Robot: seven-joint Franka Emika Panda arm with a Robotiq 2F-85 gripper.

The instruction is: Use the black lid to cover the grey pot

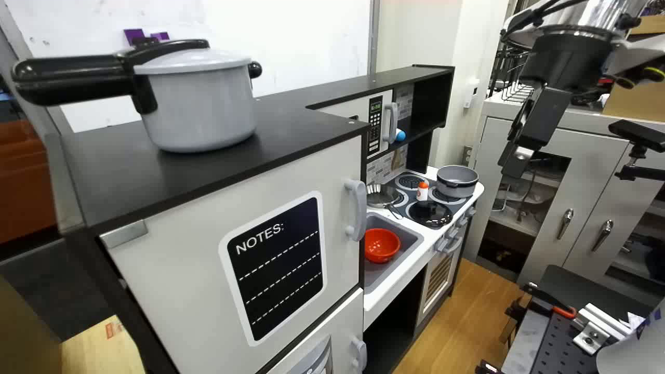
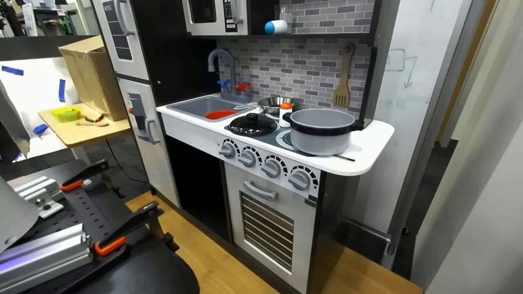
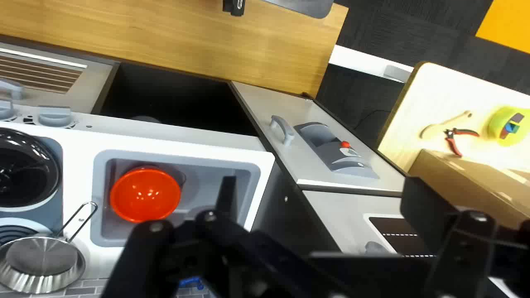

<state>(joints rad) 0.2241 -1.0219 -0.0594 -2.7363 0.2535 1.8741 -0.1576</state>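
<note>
The black lid lies knob up on a front burner of the toy stove; it also shows in an exterior view and at the left edge of the wrist view. The grey pot, open on top with a black band, stands upright on the burner beside the lid, apart from it. It also shows in an exterior view and is out of the wrist view. My gripper is open and empty, with its fingers wide apart. In an exterior view the gripper hangs in the air, away from lid and pot.
A white bottle with orange cap and a steel pan stand behind the lid. A red-orange bowl is in the sink. A large pot with a black handle stands on the tall cabinet. A shelf overhangs the stove's back.
</note>
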